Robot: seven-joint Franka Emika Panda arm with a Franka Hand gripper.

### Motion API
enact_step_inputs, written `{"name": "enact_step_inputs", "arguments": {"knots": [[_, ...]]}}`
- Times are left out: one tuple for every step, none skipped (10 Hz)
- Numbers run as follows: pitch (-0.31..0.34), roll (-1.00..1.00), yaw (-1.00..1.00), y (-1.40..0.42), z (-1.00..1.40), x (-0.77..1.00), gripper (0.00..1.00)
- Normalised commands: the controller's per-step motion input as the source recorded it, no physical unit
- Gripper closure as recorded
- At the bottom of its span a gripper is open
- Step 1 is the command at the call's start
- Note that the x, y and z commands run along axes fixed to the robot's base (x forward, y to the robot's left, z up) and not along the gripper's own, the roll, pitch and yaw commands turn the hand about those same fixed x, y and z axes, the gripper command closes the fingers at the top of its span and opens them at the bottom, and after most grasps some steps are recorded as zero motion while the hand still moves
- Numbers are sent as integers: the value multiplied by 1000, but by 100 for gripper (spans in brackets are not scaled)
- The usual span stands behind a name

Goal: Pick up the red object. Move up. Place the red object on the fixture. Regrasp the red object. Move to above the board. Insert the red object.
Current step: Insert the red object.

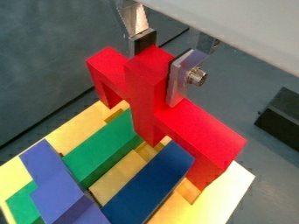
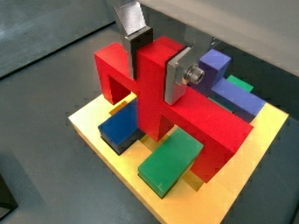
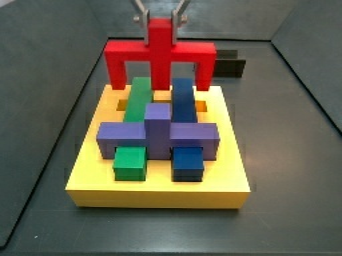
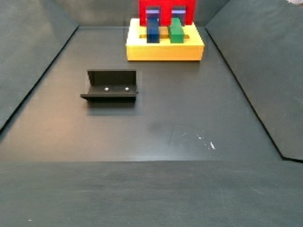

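My gripper (image 1: pixel 163 59) (image 2: pixel 158 61) is shut on the central stem of the red object (image 1: pixel 193 131) (image 2: pixel 211 122), with one finger on each side of it. The piece stands upright over the far end of the yellow board (image 3: pixel 160 195) (image 4: pixel 166 53). Its stem reaches down between a green block (image 1: pixel 100 149) and a blue block (image 1: pixel 152 188). Its two legs hang a little above the board's top surface. In a side view the gripper (image 3: pixel 160 16) comes down from above onto the red object (image 3: pixel 160 50). The fixture (image 4: pixel 110 86) (image 3: pixel 231 66) stands apart on the floor.
A purple cross-shaped block (image 3: pixel 158 130) (image 2: pixel 216 66) sits in the middle of the board, with small green and blue blocks in front of it. Dark grey walls (image 4: pixel 35 80) enclose the grey floor (image 4: pixel 166 133) around the board and the fixture.
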Motion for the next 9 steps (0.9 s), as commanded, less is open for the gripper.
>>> {"name": "enact_step_inputs", "arguments": {"knots": [[-91, 254, 0, -34, -77, 246, 100], [-114, 233, -6, -37, -89, -51, 100], [-70, 160, 0, 0, -86, -171, 100], [-34, 81, 0, 0, -169, 0, 100], [-87, 6, 14, 0, -189, -57, 100], [-149, 0, 34, 0, -243, 0, 100], [-111, 0, 6, 0, -251, 0, 100], [-109, -6, 17, 0, -234, 0, 100], [-94, 0, 26, 0, -231, 0, 100]]}}
